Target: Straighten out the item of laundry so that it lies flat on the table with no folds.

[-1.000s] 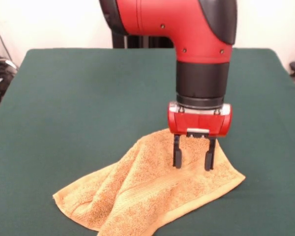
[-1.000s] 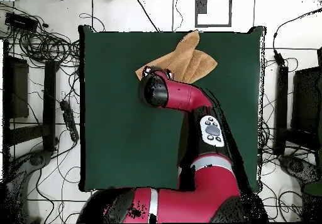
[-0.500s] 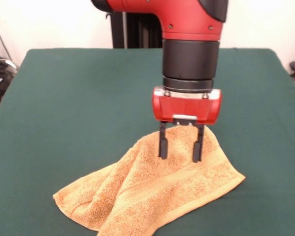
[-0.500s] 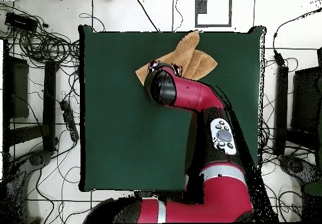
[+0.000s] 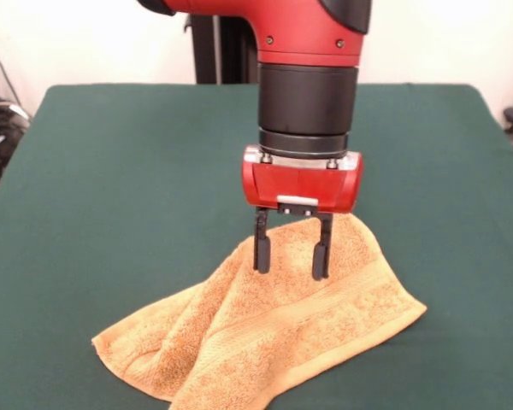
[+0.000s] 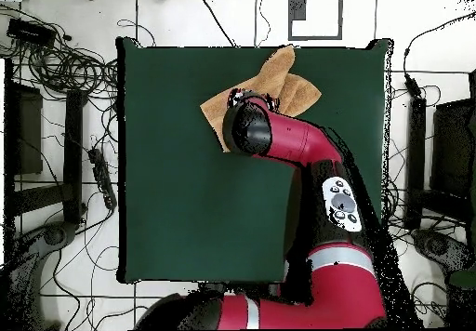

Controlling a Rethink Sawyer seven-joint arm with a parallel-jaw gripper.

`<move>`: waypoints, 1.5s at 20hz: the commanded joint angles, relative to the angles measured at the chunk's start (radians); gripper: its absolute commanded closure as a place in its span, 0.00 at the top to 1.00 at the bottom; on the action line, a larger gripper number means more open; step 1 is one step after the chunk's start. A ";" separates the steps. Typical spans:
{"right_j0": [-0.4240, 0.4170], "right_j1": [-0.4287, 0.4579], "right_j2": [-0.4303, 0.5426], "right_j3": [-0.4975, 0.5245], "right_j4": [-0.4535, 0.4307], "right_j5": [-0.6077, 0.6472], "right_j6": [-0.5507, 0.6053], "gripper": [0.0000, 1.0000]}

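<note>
Towel (image 5: 274, 329) lies rumpled and folded near your table's (image 5: 111, 171) front edge; your gripper (image 5: 291, 260) hangs over it, fingers spread, gripping nothing.

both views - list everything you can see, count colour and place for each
towel: one, orange-tan, rumpled with folds, at the table edge farthest from the robot's base, one corner hanging past it in the overhead view
table: one, dark green cloth cover, fills most of the front view
cables: many, black, on the pale floor around the table in the overhead view
dark equipment: boxes on the floor beside both sides of the table
arm: one, red and black, reaching from the base across the table
gripper: one, red body with black fingers, open, over the towel's raised part
</note>
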 commanded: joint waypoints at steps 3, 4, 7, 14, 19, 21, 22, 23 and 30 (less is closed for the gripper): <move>0.058 0.027 0.079 0.139 0.073 0.039 0.240 1.00; 0.073 0.017 0.069 0.153 0.085 0.033 0.263 1.00; 0.111 -0.001 0.052 0.187 0.124 0.014 0.313 1.00; 0.131 -0.002 0.060 0.223 0.183 -0.045 0.314 1.00; 0.122 0.063 0.087 0.176 0.197 -0.078 0.273 1.00; 0.107 0.118 0.108 0.113 0.197 -0.068 0.230 1.00; 0.099 0.139 0.116 0.081 0.194 -0.066 0.208 1.00; 0.089 0.154 0.126 0.059 0.189 -0.066 0.188 1.00; 0.044 0.222 0.177 -0.026 0.165 -0.094 0.148 1.00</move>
